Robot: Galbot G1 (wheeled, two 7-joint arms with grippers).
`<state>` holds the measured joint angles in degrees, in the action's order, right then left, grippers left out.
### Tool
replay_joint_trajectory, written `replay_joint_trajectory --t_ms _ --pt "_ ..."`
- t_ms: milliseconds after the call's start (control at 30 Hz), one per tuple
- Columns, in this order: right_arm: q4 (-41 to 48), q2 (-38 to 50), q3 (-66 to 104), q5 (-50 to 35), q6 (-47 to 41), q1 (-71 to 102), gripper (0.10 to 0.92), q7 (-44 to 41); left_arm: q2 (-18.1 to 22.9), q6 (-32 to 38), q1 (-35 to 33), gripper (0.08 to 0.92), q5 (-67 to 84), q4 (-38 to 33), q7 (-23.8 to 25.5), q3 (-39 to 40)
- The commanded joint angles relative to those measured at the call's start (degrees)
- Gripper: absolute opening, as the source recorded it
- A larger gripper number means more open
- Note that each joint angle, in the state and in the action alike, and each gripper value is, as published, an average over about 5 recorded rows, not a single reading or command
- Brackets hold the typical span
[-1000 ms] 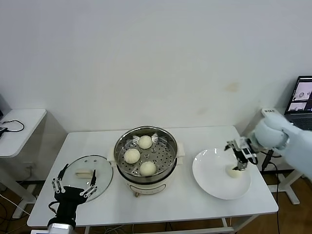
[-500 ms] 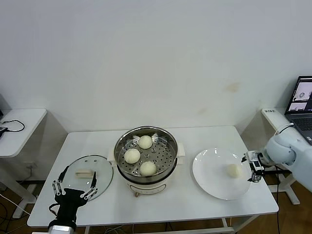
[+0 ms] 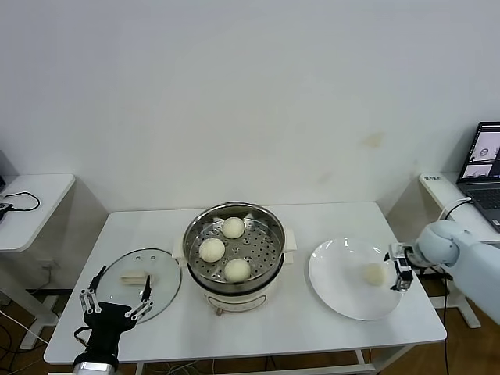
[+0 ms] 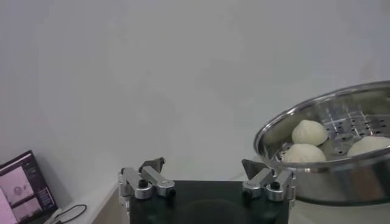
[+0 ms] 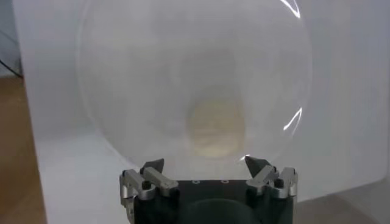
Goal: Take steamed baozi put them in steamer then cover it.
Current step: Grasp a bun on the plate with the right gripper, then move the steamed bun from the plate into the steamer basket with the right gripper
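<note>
The steamer (image 3: 234, 269) stands mid-table with three baozi on its tray: one at the back (image 3: 232, 227), one at the left (image 3: 212, 249), one at the front (image 3: 237, 269). They also show in the left wrist view (image 4: 309, 132). A fourth baozi (image 3: 376, 273) lies on the white plate (image 3: 340, 289) and shows in the right wrist view (image 5: 216, 128). My right gripper (image 3: 400, 269) is open just right of that baozi, at the plate's right rim, not touching it. The glass cover (image 3: 139, 277) lies flat left of the steamer. My left gripper (image 3: 115, 301) is open at the cover's front edge.
A laptop (image 3: 486, 164) sits on a side desk at the far right. A small white side table (image 3: 31, 207) with a black cable stands at the far left. The table's front edge runs close below the plate and the cover.
My right gripper left the baozi on the plate, swung off it to the right, and now sits low at the plate's right rim. The left gripper shifted only slightly.
</note>
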<state>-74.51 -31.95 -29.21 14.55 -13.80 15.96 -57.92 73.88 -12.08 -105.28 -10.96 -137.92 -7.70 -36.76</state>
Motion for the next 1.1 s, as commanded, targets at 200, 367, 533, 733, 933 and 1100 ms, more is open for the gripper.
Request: replay_joint_trajectory --t_ms 200,367,533,733,933,1100 --pt "6.8 -6.7 0.7 0.9 0.2 -0.6 0.822 -0.1 0.1 -0.1 0.1 0.823 -0.1 0.1 0.0 -0.2" --pt "6.8 -6.5 0.1 1.5 -0.1 -1.1 0.780 -1.2 0.2 -0.1 0.3 0.823 -0.1 0.2 0.0 -0.1" --pt "6.9 -6.5 -0.1 1.6 -0.4 -1.2 0.669 -1.6 0.3 -0.1 0.2 0.823 -0.1 0.2 0.0 -0.1" --pt "6.6 -6.0 -0.3 1.6 -0.4 -1.6 0.553 -2.8 0.2 -0.1 0.1 0.823 -0.1 0.2 0.0 -0.1" --pt "5.1 -4.4 -0.9 -0.2 -0.9 -3.7 0.551 -3.7 0.1 -0.1 0.3 0.823 -0.1 0.2 0.0 0.0" --pt "1.4 -1.5 -3.3 -4.2 -2.5 -7.8 0.551 -4.4 0.0 -0.1 0.5 0.823 -0.1 0.3 0.0 0.1"
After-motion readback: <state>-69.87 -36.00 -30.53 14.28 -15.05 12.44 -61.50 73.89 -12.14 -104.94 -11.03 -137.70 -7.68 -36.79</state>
